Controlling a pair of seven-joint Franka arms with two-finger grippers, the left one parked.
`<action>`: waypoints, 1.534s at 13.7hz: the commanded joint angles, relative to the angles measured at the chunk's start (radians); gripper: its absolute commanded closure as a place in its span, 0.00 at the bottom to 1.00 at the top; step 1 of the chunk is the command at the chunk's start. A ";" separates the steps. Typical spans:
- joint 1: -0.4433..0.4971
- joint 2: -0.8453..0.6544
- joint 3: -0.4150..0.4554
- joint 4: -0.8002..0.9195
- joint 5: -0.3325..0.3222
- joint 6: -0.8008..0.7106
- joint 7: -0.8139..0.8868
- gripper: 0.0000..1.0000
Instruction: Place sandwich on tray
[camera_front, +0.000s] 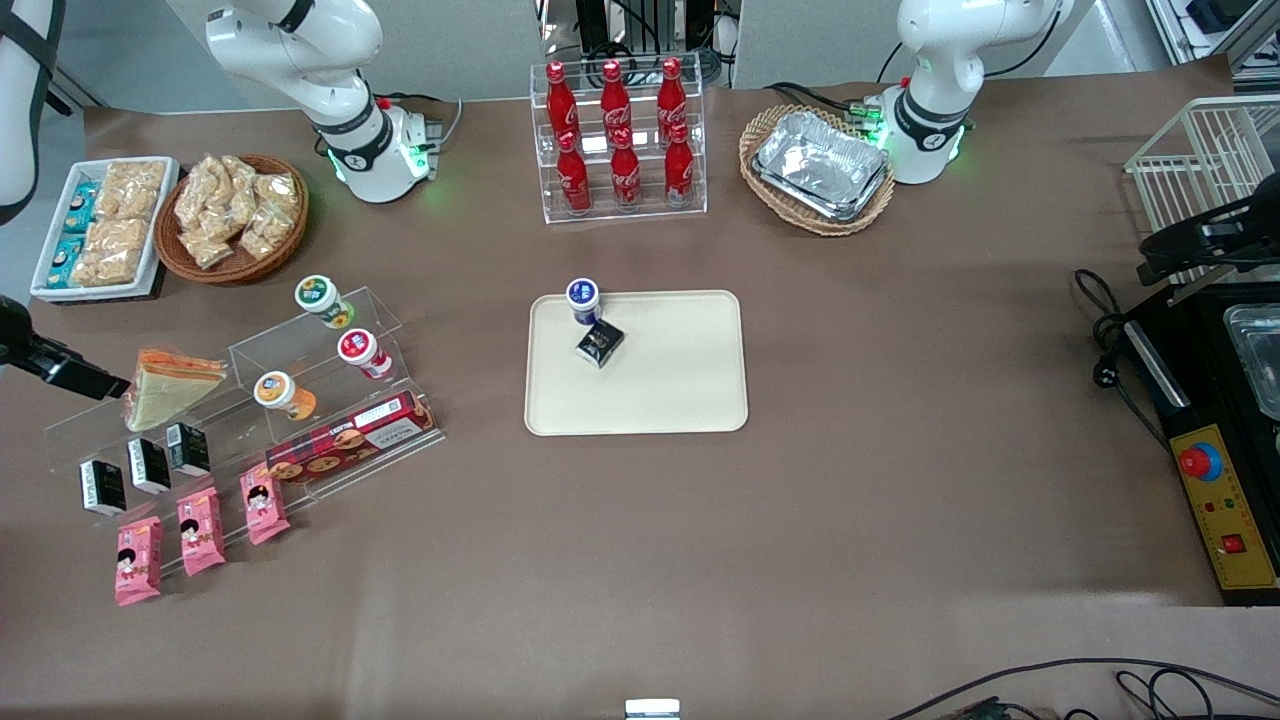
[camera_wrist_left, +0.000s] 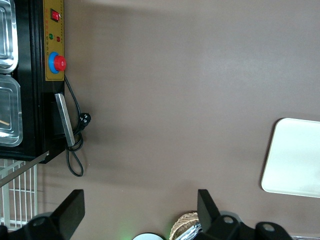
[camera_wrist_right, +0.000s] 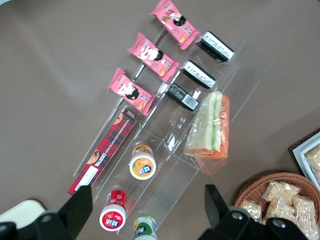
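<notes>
The sandwich (camera_front: 170, 385) is a clear-wrapped triangular wedge with orange filling, lying on the upper step of a clear acrylic stand (camera_front: 300, 400) toward the working arm's end of the table. It also shows in the right wrist view (camera_wrist_right: 210, 127). My right gripper (camera_front: 100, 382) hangs above the stand's outer end beside the sandwich, apart from it. Its fingers (camera_wrist_right: 80, 210) are spread wide and hold nothing. The cream-beige tray (camera_front: 660, 390) lies flat at the table's middle; its bare corner shows in the left wrist view (camera_wrist_left: 295, 160).
A blue-lidded cup (camera_front: 583, 298) and a small dark box (camera_front: 599, 343) stand on the tray. The stand holds yogurt cups (camera_wrist_right: 142, 167), black boxes (camera_wrist_right: 182, 96), a cookie box (camera_front: 350, 437) and pink packets (camera_front: 200, 530). A cracker basket (camera_front: 235, 215) and cola rack (camera_front: 620, 140) stand farther back.
</notes>
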 joint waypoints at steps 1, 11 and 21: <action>0.001 0.003 -0.078 -0.018 0.018 -0.010 0.022 0.00; 0.006 -0.037 -0.186 -0.287 0.103 0.223 0.036 0.00; 0.008 -0.023 -0.186 -0.456 0.097 0.432 0.014 0.00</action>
